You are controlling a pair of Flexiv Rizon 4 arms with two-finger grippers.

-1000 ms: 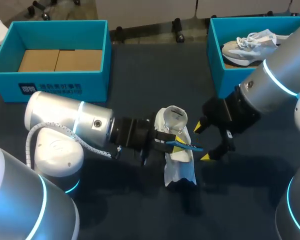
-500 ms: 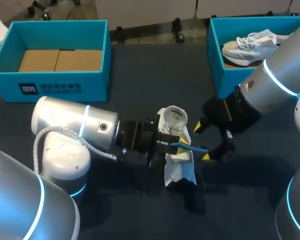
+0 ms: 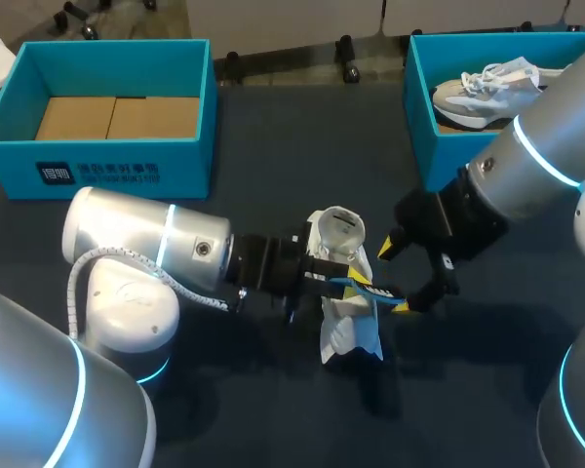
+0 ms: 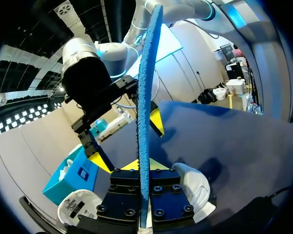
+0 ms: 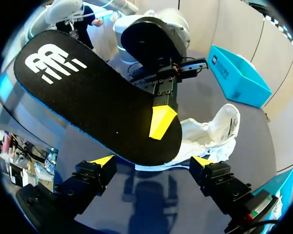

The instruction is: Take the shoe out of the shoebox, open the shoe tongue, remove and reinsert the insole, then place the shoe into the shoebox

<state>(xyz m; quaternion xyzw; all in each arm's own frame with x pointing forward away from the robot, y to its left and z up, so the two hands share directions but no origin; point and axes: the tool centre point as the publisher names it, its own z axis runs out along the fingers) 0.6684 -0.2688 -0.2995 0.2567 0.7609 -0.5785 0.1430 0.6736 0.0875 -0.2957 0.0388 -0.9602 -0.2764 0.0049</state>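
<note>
**Insole pinched out of the shoe at mid-table**

The insole (image 3: 369, 286) was out of the white shoe (image 3: 343, 327) and gripped on edge by the left gripper (image 3: 355, 283). Its two fingers were pressed against the insole's opposite faces. In the left wrist view the insole (image 4: 145, 112) rose as a thin blue strip straight up from between the left gripper's (image 4: 145, 166) yellow tips. In the right wrist view its black top face (image 5: 88, 97) showed broad, with one left fingertip (image 5: 161, 122) yellow against it.

The white shoe lay near the middle of the table (image 3: 273, 166), just under and beside the insole, with its round opening turned upward.

The right gripper (image 3: 395, 277) hung just beyond the insole's free end with its fingers spread wide. From its own wrist view the right gripper (image 5: 154, 165) had one tip out to each side below the insole. Whether either tip touched the insole could not be told.

The left shoebox (image 3: 19, 146) sat at the far left corner of the table, showing its cardboard floor. The right shoebox (image 3: 419, 117) sat at the far right corner with a second shoe (image 3: 483, 86) inside.
</note>
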